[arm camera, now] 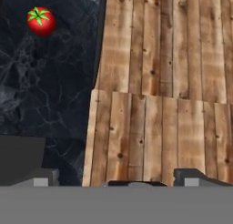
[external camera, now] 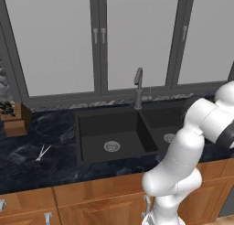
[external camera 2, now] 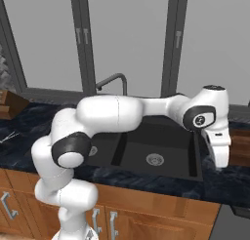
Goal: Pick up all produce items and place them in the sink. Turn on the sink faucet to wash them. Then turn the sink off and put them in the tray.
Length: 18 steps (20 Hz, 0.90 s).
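Observation:
A small glossy red fruit with a green top [arm camera: 41,21] lies on the dark marble counter, at the upper left of the hand view. Beside it, filling the right side of that view, is the wooden tray [arm camera: 159,82], with nothing on the part I see. My gripper [arm camera: 118,180] hangs open over the tray's near edge, holding nothing, well apart from the fruit. In the right base view my hand [external camera 2: 220,163] points down just right of the black double sink [external camera 2: 193,158], next to the tray [external camera 2: 240,147]. The faucet [external camera: 138,88] stands behind the sink's [external camera: 82,141] divider.
A wooden knife block [external camera: 14,118] stands at the far left of the counter, and silver scissors [external camera: 42,152] lie in front of it. Windows run behind the counter. Wooden cabinet fronts are below.

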Tool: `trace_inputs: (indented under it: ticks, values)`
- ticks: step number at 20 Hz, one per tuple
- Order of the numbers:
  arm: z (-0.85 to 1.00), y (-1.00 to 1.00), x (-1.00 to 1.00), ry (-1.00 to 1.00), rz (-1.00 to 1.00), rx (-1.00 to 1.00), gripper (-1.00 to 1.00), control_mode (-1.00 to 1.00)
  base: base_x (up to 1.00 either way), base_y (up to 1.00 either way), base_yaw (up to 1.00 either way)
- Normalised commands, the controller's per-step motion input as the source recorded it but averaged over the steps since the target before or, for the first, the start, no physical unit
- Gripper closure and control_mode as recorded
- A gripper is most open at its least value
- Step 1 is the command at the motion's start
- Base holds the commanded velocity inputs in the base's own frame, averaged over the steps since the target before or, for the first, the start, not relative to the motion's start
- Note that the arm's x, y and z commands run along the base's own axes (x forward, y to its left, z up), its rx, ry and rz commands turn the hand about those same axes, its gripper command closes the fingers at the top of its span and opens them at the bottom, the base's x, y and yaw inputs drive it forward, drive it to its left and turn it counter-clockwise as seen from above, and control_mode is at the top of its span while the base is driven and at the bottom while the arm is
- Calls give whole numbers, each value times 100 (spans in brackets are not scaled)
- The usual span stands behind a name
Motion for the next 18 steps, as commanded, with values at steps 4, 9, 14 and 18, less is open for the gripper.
trace_inputs:
  ticks: [4, 9, 14, 18]
  values:
    - [-26, -23, 11, -2, 15, 0, -100, -100, 0, 0, 0]
    - [-19, -37, 16, -5, 9, -1, -100, -100, 0, 0, 0]
    - [-28, -52, 15, 0, 5, 0, -100, -100, 0, 0, 0]
    - [-4, -32, 0, 0, 0, 3, -100, -100, 0, 0, 0]
